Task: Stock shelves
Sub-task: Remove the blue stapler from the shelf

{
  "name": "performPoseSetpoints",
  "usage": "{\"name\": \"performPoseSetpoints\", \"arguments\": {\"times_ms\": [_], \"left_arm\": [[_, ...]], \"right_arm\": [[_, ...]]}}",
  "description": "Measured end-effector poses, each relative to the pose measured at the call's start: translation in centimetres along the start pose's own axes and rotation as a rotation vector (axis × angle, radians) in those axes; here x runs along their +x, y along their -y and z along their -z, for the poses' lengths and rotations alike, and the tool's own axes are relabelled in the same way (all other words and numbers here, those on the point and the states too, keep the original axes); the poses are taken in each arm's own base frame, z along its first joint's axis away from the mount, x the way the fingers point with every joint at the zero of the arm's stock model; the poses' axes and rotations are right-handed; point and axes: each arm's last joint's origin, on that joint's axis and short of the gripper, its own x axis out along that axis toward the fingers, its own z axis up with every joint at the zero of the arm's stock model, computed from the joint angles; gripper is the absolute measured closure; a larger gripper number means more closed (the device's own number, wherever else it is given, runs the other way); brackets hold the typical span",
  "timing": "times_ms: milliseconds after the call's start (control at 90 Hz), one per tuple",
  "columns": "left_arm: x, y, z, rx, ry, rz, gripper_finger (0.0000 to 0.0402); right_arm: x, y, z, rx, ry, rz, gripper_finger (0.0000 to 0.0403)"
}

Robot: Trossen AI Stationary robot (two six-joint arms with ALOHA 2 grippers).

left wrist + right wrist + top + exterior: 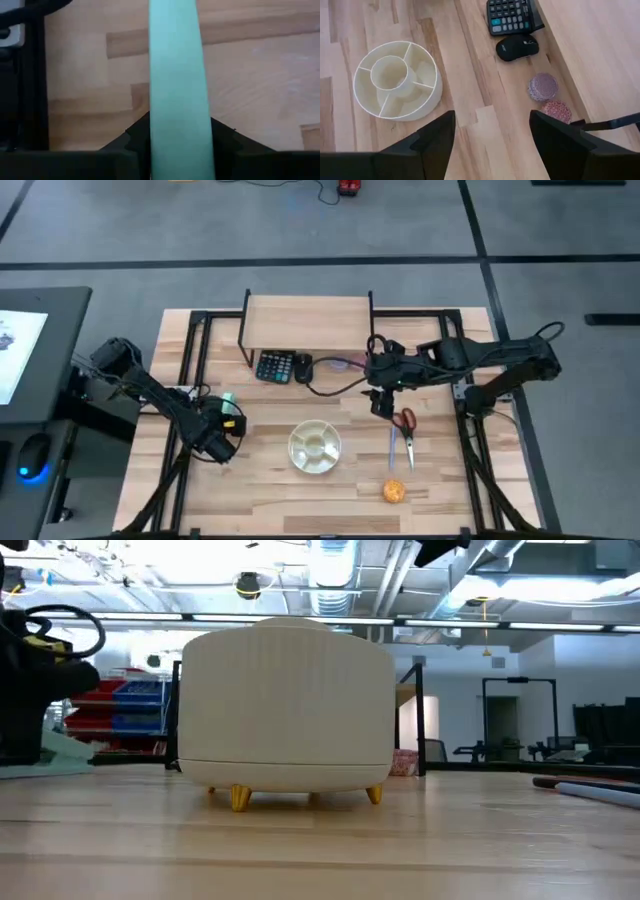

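Note:
The shelves [305, 311], a low light-wood plank on thin black legs, stand at the table's far middle. A calculator [273, 366], a black mouse [303, 367] and pinkish round coasters [543, 86] lie on the table by the shelves' front edge. My left gripper [225, 423] is at the table's left, shut on a long mint-green flat object [175, 75]. My right gripper [492, 125] hovers open above the table near the shelves' right front leg, with nothing between its fingers. My left gripper pinches the mint-green object between its two fingers, which press on its two long edges [175, 120]. The object runs along the fingers and sticks out past their tips. Whether its far end [70, 755] rests on the table, I cannot tell.
A white divided round bowl [314, 447] stands at the table's near middle. Red-handled scissors [404, 424], a pen [392, 448] and an orange ball [394, 491] lie to its right. Black frame rails [190, 360] run along both sides of the table.

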Motion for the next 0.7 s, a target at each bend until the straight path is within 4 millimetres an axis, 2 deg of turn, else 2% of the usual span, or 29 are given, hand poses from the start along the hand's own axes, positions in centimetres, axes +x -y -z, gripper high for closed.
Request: {"name": "performPoseSetpoints", "arguments": {"times_ms": [278, 589, 700], "left_arm": [[0.04, 0.16, 0.18, 0.053, -0.023, 0.014, 0.0272], [-0.13, 0.31, 0.45, 0.146, -0.104, 0.02, 0.0153], [-0.75, 0.33, 0.13, 0.165, -0.116, 0.037, 0.0127]], "right_arm": [[0.0, -0.01, -0.02, 0.01, 0.002, -0.001, 0.0159], [0.0, -0.11, -0.14, 0.003, 0.01, -0.024, 0.0159], [0.0, -0.11, -0.14, 0.003, 0.009, -0.025, 0.0159]]}}
